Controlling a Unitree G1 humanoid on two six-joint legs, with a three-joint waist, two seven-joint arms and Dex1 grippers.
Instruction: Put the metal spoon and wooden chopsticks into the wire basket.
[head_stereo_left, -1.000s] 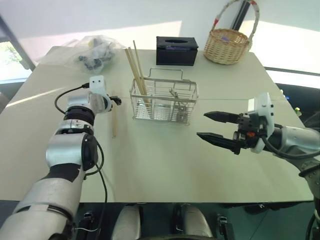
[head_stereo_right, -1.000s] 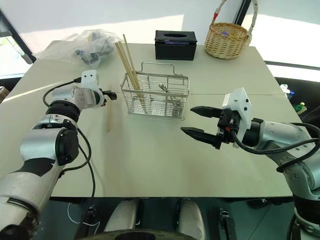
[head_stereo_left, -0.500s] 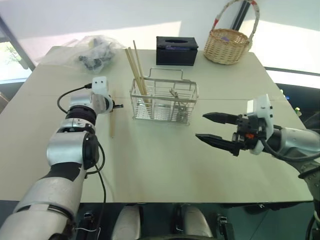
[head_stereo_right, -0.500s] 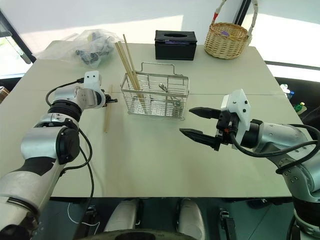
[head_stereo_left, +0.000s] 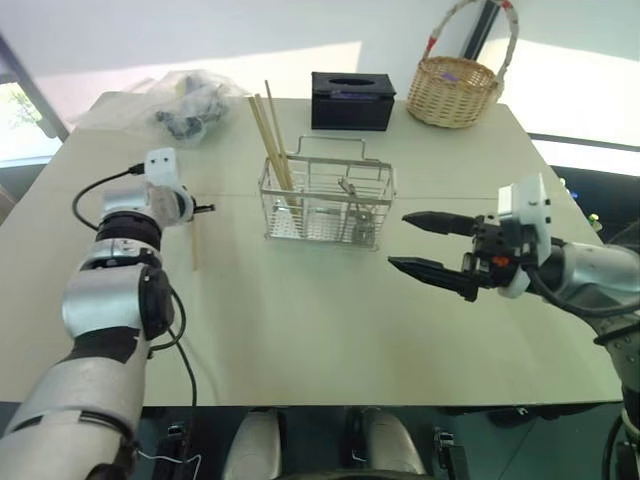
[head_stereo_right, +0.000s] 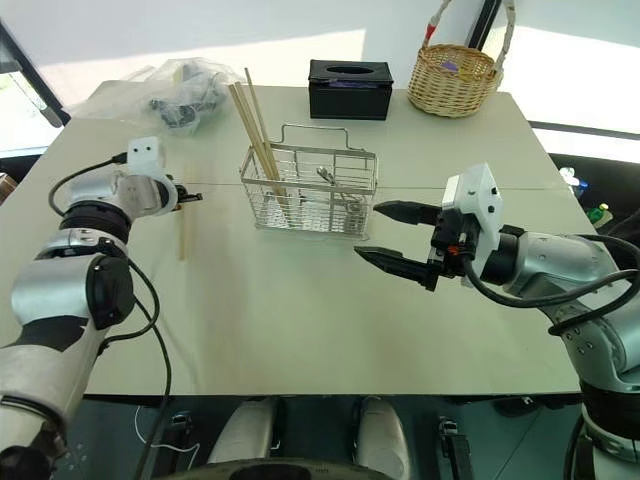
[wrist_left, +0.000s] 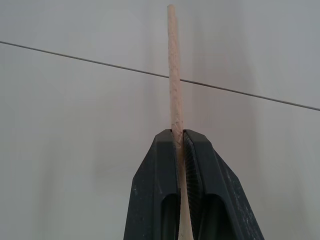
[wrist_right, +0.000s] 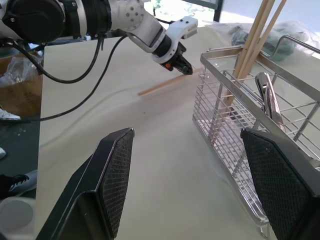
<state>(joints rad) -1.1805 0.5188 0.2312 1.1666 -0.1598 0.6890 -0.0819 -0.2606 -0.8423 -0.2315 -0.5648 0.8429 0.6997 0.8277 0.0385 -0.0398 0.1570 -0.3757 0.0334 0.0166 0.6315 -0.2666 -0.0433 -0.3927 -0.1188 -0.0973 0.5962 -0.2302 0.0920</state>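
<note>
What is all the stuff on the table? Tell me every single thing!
Table: one, pale cream.
Wire basket: one, silver, table middle.
Wooden chopsticks in the basket: about three, light tan, leaning out of its left end.
Loose chopstick: one, tan, left of the basket, pinched at one end.
Metal spoon: one, silver, inside the basket.
Tissue box: one, black, far edge.
Wicker basket: one, tan, far right.
Plastic bag: one, clear, far left.
Left gripper: black, shut on the loose chopstick.
Right gripper: black, open.

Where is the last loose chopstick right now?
Chopstick: clamped in the shut left gripper, over the table on the robot's left, apart from the wire basket.
</note>
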